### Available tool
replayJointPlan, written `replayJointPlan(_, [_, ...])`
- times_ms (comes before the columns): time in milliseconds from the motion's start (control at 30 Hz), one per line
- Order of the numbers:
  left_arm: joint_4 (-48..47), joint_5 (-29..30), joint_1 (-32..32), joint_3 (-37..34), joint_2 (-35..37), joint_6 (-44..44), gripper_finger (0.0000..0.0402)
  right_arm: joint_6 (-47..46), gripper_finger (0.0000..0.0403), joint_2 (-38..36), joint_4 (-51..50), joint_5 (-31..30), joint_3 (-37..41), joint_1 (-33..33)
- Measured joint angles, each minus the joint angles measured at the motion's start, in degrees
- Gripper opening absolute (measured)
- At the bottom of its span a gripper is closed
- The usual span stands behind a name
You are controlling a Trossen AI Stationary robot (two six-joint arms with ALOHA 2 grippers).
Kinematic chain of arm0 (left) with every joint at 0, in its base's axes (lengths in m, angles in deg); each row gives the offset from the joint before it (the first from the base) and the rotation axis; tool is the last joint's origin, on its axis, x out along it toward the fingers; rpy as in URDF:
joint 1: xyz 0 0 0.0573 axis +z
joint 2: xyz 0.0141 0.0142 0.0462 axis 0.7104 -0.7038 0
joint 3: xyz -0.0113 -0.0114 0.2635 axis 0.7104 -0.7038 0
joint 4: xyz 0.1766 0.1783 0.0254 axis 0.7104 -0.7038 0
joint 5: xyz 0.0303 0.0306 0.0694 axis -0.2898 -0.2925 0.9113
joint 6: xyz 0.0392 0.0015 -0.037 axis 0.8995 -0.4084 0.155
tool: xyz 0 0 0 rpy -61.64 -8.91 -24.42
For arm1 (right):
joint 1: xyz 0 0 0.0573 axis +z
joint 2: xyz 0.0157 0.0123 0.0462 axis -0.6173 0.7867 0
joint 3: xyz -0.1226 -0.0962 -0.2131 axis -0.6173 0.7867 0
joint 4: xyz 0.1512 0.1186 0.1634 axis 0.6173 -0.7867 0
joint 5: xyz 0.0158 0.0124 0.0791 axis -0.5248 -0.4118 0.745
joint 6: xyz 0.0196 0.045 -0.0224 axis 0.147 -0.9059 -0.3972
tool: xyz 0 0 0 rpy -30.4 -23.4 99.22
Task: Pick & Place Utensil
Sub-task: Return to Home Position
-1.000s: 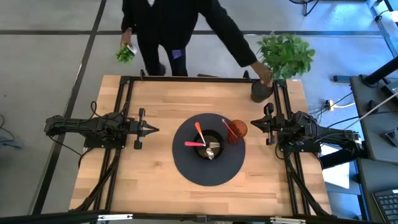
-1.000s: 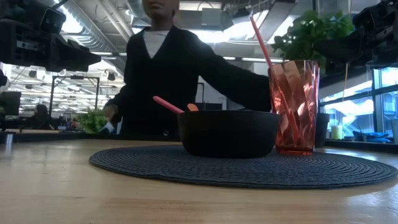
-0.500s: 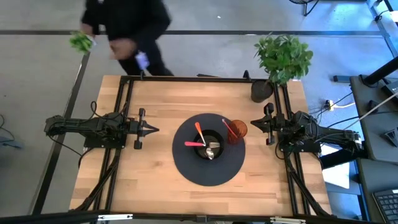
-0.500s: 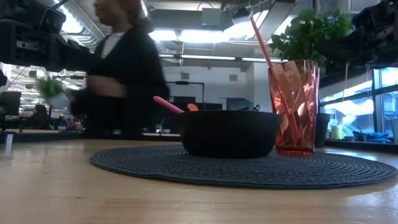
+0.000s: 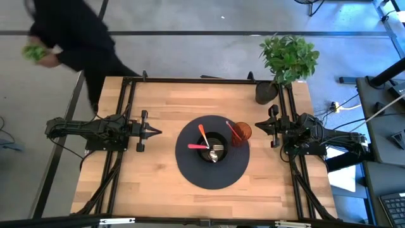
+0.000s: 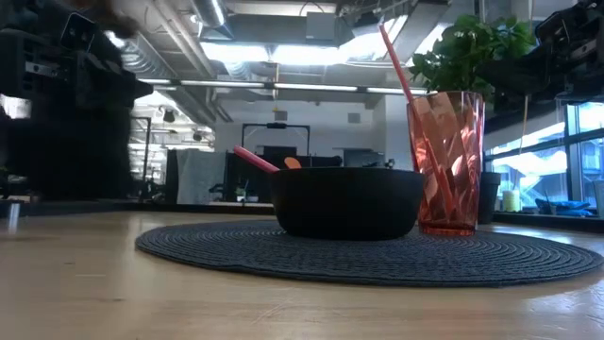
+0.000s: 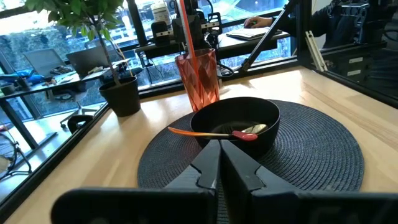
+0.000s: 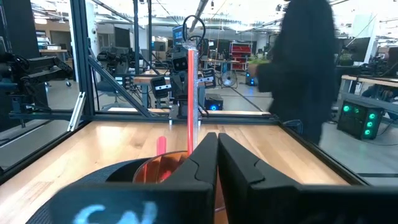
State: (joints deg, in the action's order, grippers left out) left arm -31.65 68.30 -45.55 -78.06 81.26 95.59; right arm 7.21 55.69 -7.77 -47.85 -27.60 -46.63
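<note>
A black bowl stands in the middle of a round dark placemat. In it lie an orange-handled spoon and a pink-handled fork, their handles leaning on the rim. A red tumbler beside the bowl holds a red utensil that sticks up out of it. My left gripper is shut, level, left of the mat. My right gripper is shut, level, just right of the tumbler. Neither touches anything.
A potted plant stands at the table's far right corner, beside my right arm. A person in dark clothes is beyond the far left corner, off the table. Bare wood lies around the mat.
The person has let go of the plant pot at the far right corner and walked along the far edge toward the left, away from the table, carrying a small green thing. Both arms have kept still.
</note>
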Motion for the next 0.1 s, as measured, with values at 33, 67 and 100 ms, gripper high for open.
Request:
replayJointPlan(33, [0.0,0.0,0.0,0.0,0.0,0.0,0.0006,0.0,0.0014,0.0,0.0,0.0,0.0,0.0])
replayJointPlan(67, [0.0,0.0,0.0,0.0,0.0,0.0,0.0007,0.0,0.0014,0.0,0.0,0.0,0.0,0.0])
replayJointPlan(100, [0.0,0.0,0.0,0.0,0.0,0.0,0.0008,-0.1,0.0014,0.0,0.0,0.0,0.0,0.0])
